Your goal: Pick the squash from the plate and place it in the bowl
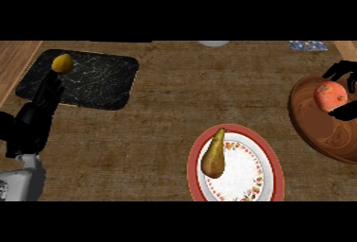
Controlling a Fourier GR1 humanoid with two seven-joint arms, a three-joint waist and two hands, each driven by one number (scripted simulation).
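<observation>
- The left hand (43,101) rises from the lower left corner, well left of the plate (270,163), fingers straight and together, tips reaching the dark mat (97,78) below a yellow fruit (63,63).
- The squash (214,156) lies on the plate's left side, its narrow end over the red rim.
- Open counter (140,142) spreads left of the plate.
- Right of the plate, the wooden bowl (317,127) is cut by the frame edge.
- Over the bowl, the right hand (345,90) curls round an orange-red fruit (330,96).
</observation>
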